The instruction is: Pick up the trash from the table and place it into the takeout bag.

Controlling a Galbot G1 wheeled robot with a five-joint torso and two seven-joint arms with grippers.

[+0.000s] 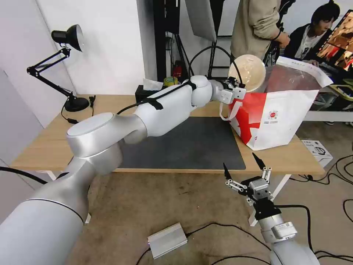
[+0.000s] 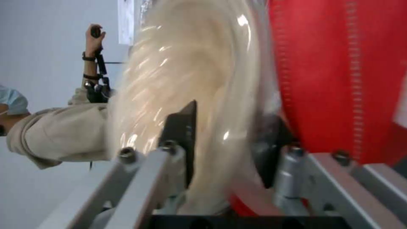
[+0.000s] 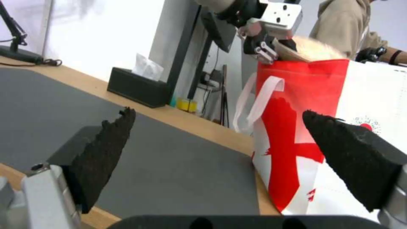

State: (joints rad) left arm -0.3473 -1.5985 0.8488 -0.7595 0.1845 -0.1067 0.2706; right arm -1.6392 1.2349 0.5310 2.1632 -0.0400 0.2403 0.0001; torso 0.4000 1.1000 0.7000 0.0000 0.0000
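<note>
Letting go of the beige domed bowl [image 1: 247, 72] over the mouth of the takeout bag [image 1: 274, 116], the left gripper [image 1: 237, 88] is opening its fingers around the bowl's rim. The bowl is tipped on its side, pale and shiny, not yet down inside the bag. No other trash is lying on the table [image 1: 47, 145], so this looks like the last piece. The right gripper [image 1: 245, 169] is waiting below the table's front edge with its fingers spread wide.

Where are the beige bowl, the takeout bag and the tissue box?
beige domed bowl [image 1: 251, 72], head view, its rounded dome.
takeout bag [image 1: 279, 121], head view, its white side panel.
black tissue box [image 3: 135, 86], right wrist view, its long side.
</note>
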